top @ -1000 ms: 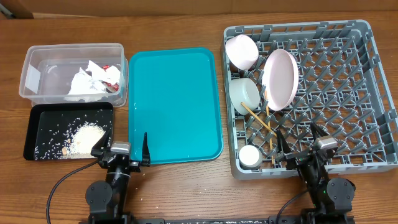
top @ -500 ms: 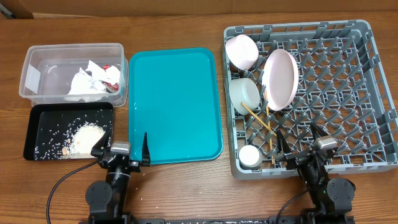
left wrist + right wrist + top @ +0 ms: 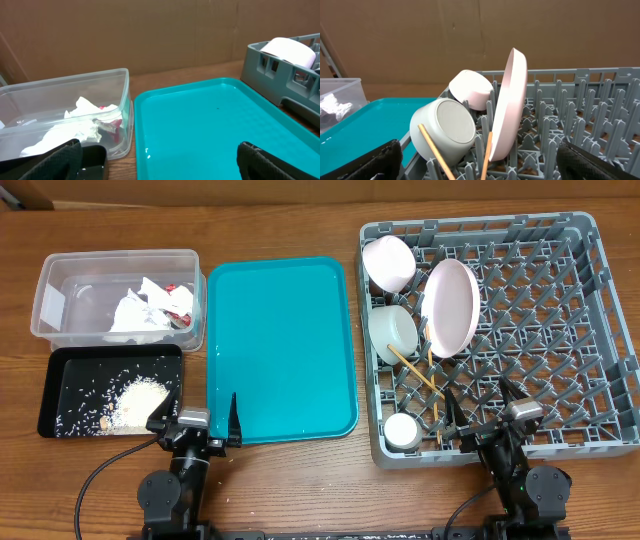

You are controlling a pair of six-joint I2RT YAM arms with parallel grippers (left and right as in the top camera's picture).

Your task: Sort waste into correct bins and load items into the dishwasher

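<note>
- left gripper (image 3: pixel 198 418) wide, empty, raised at near edge of surface (image 3: pixel 300 480), by the near left corner of teal tray (image 3: pixel 280 340)
- right gripper (image 3: pixel 481 408) wide, empty, over near wall of rack (image 3: pixel 600 330)
- rice (image 3: pixel 140 395) in black tray (image 3: pixel 60 358), just ahead-left of left gripper; paper scraps (image 3: pixel 140 310) in clear tub (image 3: pixel 60 270) beyond
- cup (image 3: pixel 404 430) just left of right gripper; chopsticks (image 3: pixel 415 370) ahead, long axis slanting away left
- near bowl (image 3: pixel 392 330), far bowl (image 3: pixel 388 262), upright plate (image 3: pixel 452 305) deeper in rack
- nothing seen on teal tray; sorting looks done, left arm nearer bins, right nearer rack
</note>
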